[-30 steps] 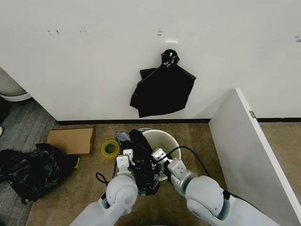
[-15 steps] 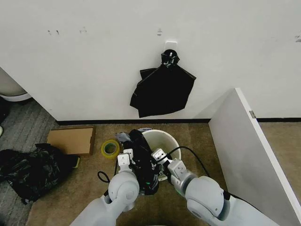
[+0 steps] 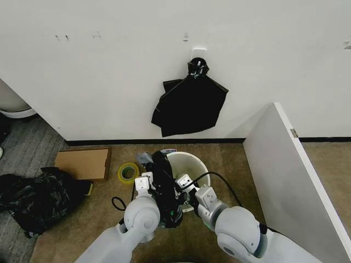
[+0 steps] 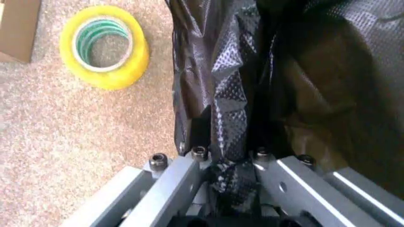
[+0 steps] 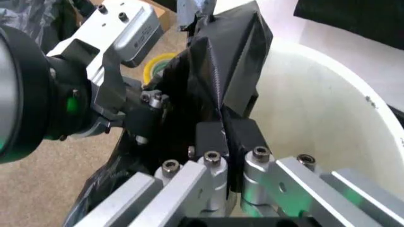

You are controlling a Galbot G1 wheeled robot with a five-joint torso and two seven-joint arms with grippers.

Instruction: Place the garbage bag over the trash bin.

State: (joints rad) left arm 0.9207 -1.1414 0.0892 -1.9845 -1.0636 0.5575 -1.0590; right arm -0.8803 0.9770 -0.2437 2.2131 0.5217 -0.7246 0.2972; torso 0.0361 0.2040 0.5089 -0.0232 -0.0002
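Left wrist view: the left gripper (image 4: 231, 182) has its fingers pinched tight on a fold of the thin, glossy black plastic garbage bag (image 4: 233, 94), the film bunched between them. The right gripper (image 5: 228, 177) is likewise closed on a neighbouring pleat of the same film, right beside the left one. The bag hangs as a narrow, crumpled strip between the two, touching the near-left rim of the round cream-white plastic trash bin (image 3: 189, 163), which stands on the carpet near the wall. A yellow tape roll (image 4: 105, 45) lies on the carpet just left of the bin. As I judge it, the bag is grasped but unopened; spreading its mouth and pulling it over the rim remain.
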